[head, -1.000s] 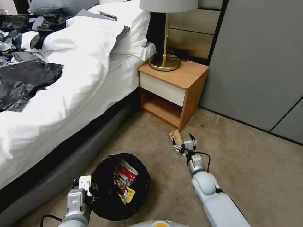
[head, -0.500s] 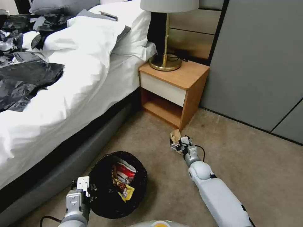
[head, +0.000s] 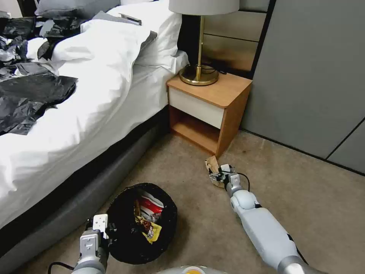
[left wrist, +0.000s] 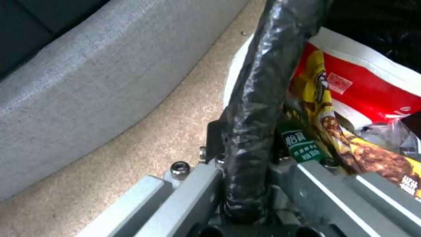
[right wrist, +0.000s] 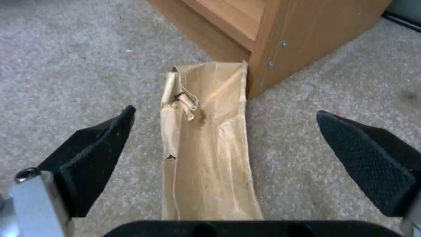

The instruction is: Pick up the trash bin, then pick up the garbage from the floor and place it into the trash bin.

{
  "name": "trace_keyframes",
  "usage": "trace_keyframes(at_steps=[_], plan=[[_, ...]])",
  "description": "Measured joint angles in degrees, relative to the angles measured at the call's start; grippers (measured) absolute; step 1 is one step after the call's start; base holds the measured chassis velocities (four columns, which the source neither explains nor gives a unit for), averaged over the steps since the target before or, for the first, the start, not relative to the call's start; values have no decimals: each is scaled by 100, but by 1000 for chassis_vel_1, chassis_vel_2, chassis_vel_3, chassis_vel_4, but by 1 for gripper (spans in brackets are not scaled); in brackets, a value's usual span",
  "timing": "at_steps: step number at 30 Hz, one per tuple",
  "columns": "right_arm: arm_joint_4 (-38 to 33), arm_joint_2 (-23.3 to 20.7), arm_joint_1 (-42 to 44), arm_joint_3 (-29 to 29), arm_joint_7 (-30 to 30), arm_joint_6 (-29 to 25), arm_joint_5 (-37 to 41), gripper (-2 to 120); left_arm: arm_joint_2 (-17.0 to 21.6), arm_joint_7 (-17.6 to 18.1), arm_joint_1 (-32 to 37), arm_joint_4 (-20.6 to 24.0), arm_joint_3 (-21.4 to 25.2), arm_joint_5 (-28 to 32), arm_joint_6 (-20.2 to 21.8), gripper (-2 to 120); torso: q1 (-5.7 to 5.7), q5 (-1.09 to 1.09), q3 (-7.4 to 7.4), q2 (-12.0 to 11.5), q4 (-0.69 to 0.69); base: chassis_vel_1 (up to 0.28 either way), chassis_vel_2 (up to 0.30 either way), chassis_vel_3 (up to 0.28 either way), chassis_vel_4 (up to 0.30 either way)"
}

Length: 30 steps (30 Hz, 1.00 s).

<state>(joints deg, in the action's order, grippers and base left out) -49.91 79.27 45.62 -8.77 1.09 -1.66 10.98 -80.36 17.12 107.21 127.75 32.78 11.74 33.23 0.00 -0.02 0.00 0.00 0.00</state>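
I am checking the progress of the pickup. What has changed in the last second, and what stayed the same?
The right pincer has moved forward over the brown paper bag by the nightstand; its open fingers now straddle the bag without gripping it. The trash bin shifted slightly. The bag stayed on the carpet, and the left pincer stays clamped on the bin's rim.

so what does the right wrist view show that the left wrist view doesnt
Right wrist view alone: the brown paper bag lying flat on the carpet between the right gripper's open jaws, untouched, its far end by the corner of the wooden nightstand.

Left wrist view alone: the left gripper shut on the black-bagged rim of the trash bin, a red-white packet and yellow wrappers inside, and the grey bed base alongside.

Both share: the beige carpet.
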Motion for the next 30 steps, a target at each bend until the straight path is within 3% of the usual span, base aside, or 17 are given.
trace_keyframes(at_steps=[15,18,30], plan=[[775,110,-184,35,189,28,-118,99,-47,-17,102,79,-48,-98,-47,0,0,1,0,0,-1,0,0,0,0],[939,144,-209,7,221,13,-181,92,-47,-18,114,81,-48,-103,-56,0,0,2,0,0,-1,0,0,0,0],[1170,193,-288,-64,248,-114,-267,45,-37,-21,32,50,-44,-85,-54,0,0,3,0,0,1,0,0,0,0]])
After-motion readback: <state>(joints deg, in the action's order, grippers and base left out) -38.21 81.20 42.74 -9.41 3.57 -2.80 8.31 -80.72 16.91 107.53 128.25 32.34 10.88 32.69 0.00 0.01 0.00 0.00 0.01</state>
